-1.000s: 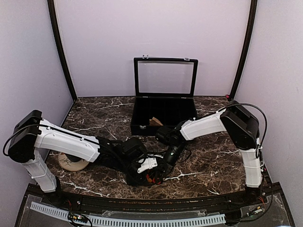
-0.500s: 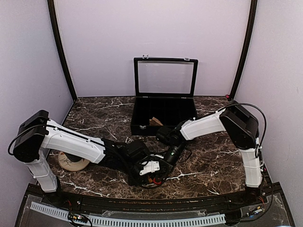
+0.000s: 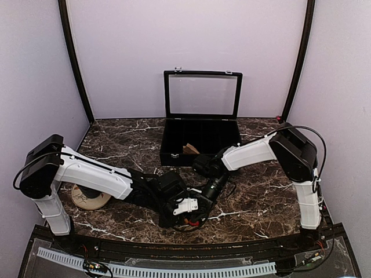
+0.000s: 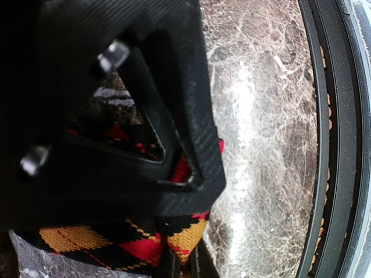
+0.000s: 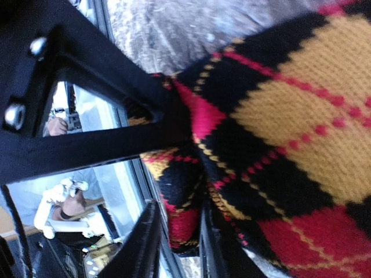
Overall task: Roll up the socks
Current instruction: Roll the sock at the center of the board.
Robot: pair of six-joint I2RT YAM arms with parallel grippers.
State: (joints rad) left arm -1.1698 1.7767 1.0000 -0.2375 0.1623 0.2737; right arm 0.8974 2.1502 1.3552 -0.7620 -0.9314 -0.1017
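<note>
Mid-roll, by the look of it. Socks [image 3: 188,222] bunched on the table [image 3: 249,202] at front centre, near the front rail [image 3: 174,250], caught between both arms.

Right gripper [image 3: 204,196] pinching a fold of the argyle knit. Left gripper [image 3: 184,209] closed on the same bundle from the other side, with fabric wedged under its finger [image 4: 145,116].

For a good roll:
- Keep one pinch as the anchor and turn the other over it.
- Hold tension so the layers stay tight.
- Avoid dragging the bundle toward the rail.
- Release only once the roll sits flat.

Risk, as a judgement: a loose tail slipping out and the roll springing open.

Top view:
- Gives the layout: arms crossing low, open black box [image 3: 200,136] at the back, round disc [image 3: 87,200] at far left, well apart from the socks.
- Hardly shows the socks, only a red-orange sliver.

Wrist views:
- Show the pattern and the grip up close.
- Right wrist shows the knit squeezed between the fingers [image 5: 87,139].
- Neither shows how many turns are done.
</note>
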